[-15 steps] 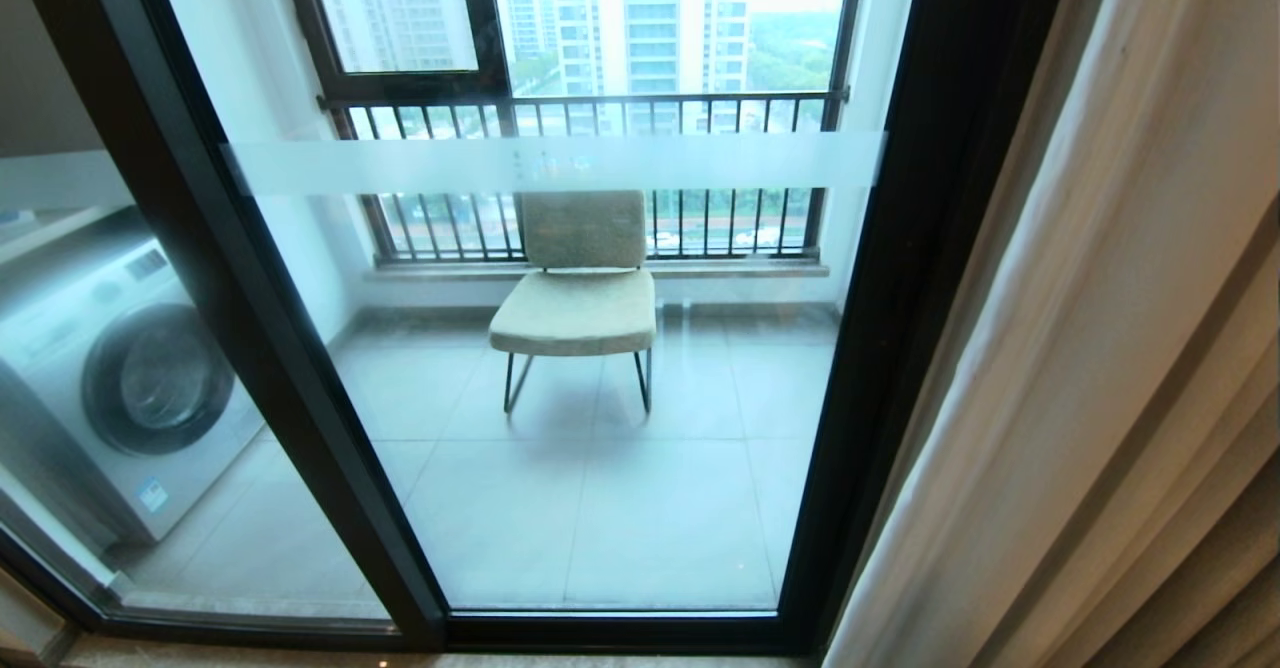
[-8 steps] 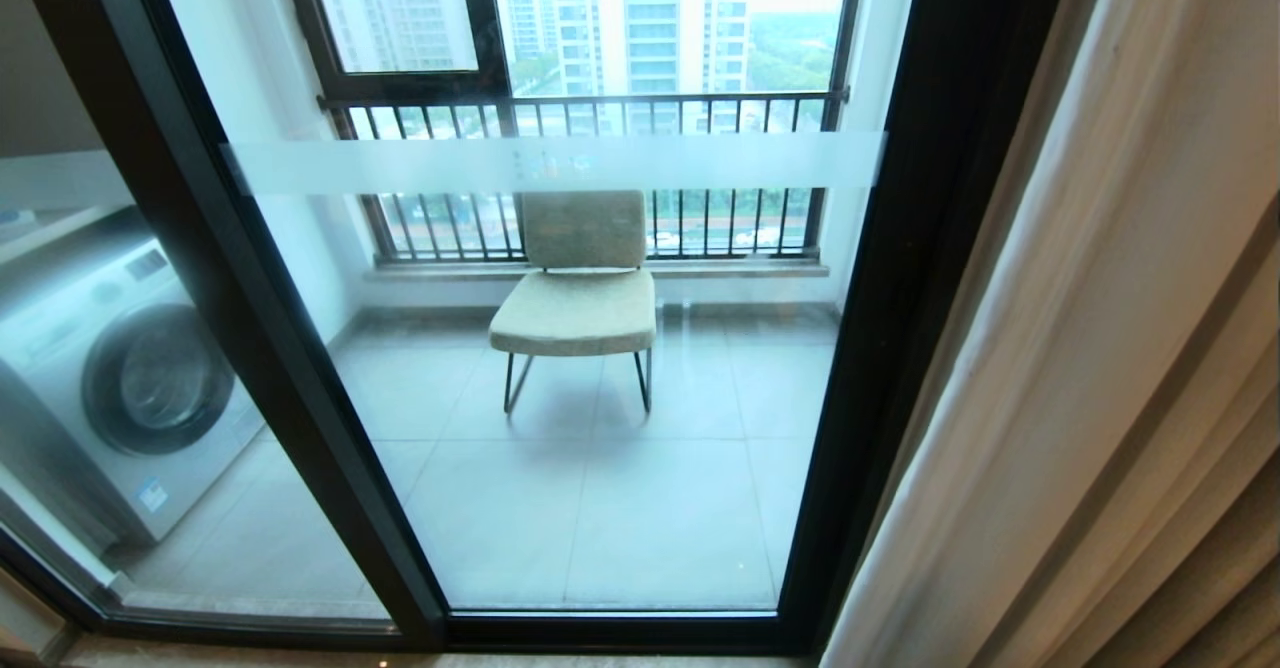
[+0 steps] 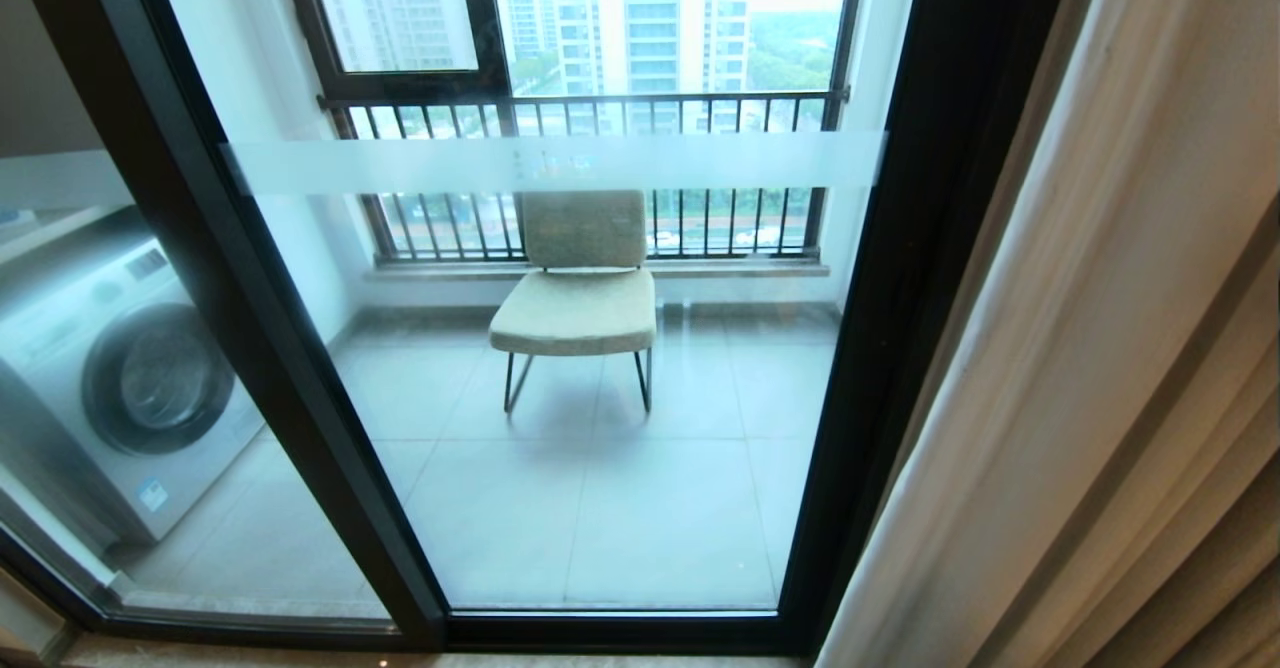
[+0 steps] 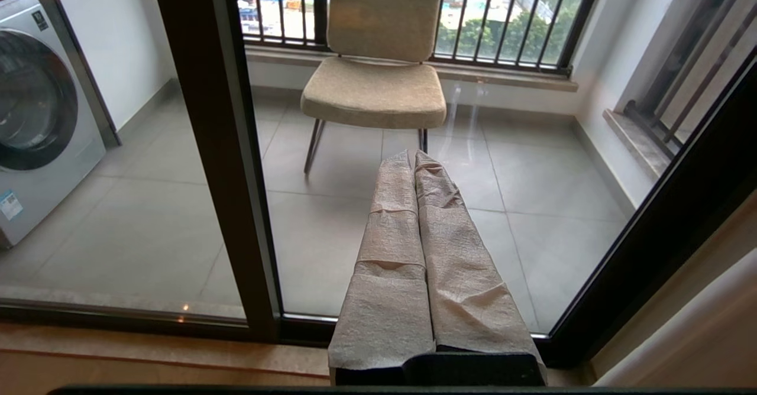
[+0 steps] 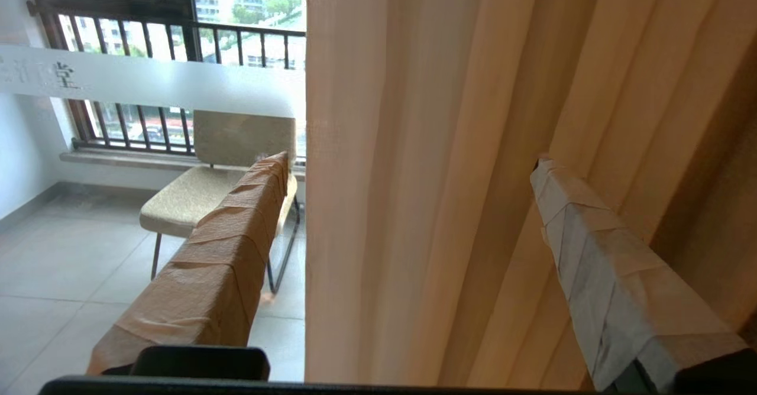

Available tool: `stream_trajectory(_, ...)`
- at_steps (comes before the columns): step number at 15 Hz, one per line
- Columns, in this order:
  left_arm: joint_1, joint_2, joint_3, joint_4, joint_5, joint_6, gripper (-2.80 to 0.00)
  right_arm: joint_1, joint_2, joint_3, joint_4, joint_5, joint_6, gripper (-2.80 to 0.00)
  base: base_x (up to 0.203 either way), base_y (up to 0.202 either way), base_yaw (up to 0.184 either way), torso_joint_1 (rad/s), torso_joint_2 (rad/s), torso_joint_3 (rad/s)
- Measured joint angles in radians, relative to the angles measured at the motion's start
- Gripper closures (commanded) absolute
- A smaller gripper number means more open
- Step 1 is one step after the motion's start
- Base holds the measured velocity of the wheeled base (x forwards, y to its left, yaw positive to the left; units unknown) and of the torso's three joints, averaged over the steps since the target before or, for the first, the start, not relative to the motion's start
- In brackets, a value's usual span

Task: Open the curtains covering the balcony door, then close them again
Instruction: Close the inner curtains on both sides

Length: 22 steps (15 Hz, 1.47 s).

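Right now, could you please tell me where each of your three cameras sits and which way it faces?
Head view: high on the robot, looking forward and down through the dark-framed glass balcony door at a beige padded chair; gathered beige pleated curtains on the right; no arm shows.
Left wrist view: behind the shut, cloth-wrapped left gripper, low, facing the door and chair.
Right wrist view: behind the open right gripper, straddling the curtain's edge.
All three share the chair.
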Motion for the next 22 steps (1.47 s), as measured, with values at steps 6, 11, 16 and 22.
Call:
stream_trajectory(6, 0.0, 0.0, 0.0, 0.0, 0.0, 0.0, 0.0, -0.034, 0.238, -0.107, -0.079, -0.001, 0.043, -2.8, 0.0, 0.0, 0.0, 0.0, 0.0, 0.0)
stream_trajectory(11, 0.001, 0.0, 0.0, 0.0, 0.0, 0.0, 0.0, -0.13, 0.447, -0.226, -0.162, 0.002, 0.052, -2.8, 0.0, 0.0, 0.0, 0.0, 0.0, 0.0)
stream_trajectory(16, 0.0, 0.0, 0.0, 0.0, 0.0, 0.0, 0.0, -0.181, 0.597, -0.343, -0.19, 0.004, 0.079, -2.8, 0.0, 0.0, 0.0, 0.0, 0.0, 0.0)
stream_trajectory(22, 0.0, 0.0, 0.0, 0.0, 0.0, 0.0, 0.0, -0.186, 0.688, -0.38, -0.233, 0.005, 0.085, -2.8, 0.0, 0.0, 0.0, 0.0, 0.0, 0.0)
